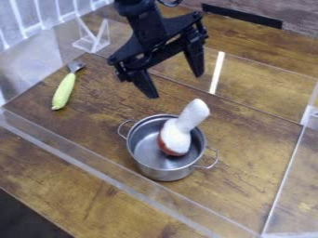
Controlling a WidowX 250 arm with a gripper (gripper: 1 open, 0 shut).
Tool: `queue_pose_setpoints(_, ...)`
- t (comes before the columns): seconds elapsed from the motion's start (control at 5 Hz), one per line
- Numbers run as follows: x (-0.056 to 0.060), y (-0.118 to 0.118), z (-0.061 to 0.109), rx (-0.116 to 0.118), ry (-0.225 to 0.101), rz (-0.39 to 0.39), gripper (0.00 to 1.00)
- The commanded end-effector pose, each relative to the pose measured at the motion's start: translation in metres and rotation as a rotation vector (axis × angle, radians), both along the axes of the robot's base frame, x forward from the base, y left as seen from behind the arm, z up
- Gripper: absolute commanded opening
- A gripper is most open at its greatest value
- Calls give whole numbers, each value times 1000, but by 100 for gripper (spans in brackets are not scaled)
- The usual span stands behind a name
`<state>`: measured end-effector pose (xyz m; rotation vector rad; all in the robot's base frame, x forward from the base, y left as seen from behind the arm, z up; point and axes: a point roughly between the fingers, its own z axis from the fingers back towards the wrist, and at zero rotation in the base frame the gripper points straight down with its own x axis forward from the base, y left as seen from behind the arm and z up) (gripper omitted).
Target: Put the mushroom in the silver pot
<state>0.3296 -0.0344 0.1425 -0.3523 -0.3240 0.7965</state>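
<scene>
Above the silver pot (pixel 165 149), your gripper (pixel 172 77) hung with its two black fingers (pixel 195 58) spread as wide as they go, and you had nothing between them. Both fingers pointed down and slightly toward the right, both tips clear of the pot and of the mushroom (pixel 181 130). Behind the fingers, your dark arm (pixel 147 19) rose toward the top edge of the view, slightly blurred.

You could see the mushroom sitting in the pot: its reddish-brown cap was down inside the bowl, and its thick white stem leaned up and to the right, sticking out past the rim. It rested there on its own, apart from the fingers.

Your pot stood upright on the wooden counter (pixel 74 172), with one small loop handle showing at its left side and another at its lower right. Around it ran a low clear plastic wall (pixel 87 153), which fenced off the working area; the pot was inside that fence, near the front strip.

Farther out, to the left of the pot and well apart from it, you had a utensil with a slim yellow-green handle (pixel 62 91) lying on the counter. At its upper end was its small grey metal head.
</scene>
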Motion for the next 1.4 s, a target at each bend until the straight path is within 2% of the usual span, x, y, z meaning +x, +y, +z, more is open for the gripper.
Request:
queue_pose_setpoints(0.0,3,-5,12,22,-49,-37,100)
queue_pose_setpoints(0.4,0,9,3,67,-14,-73,100)
queue_pose_setpoints(0.6,6,11,-6,87,3,-68,100)
queue_pose_setpoints(1.0,18,14,-14,112,23,-61,100)
queue_pose_setpoints(1.2,20,6,-26,125,33,-63,100)
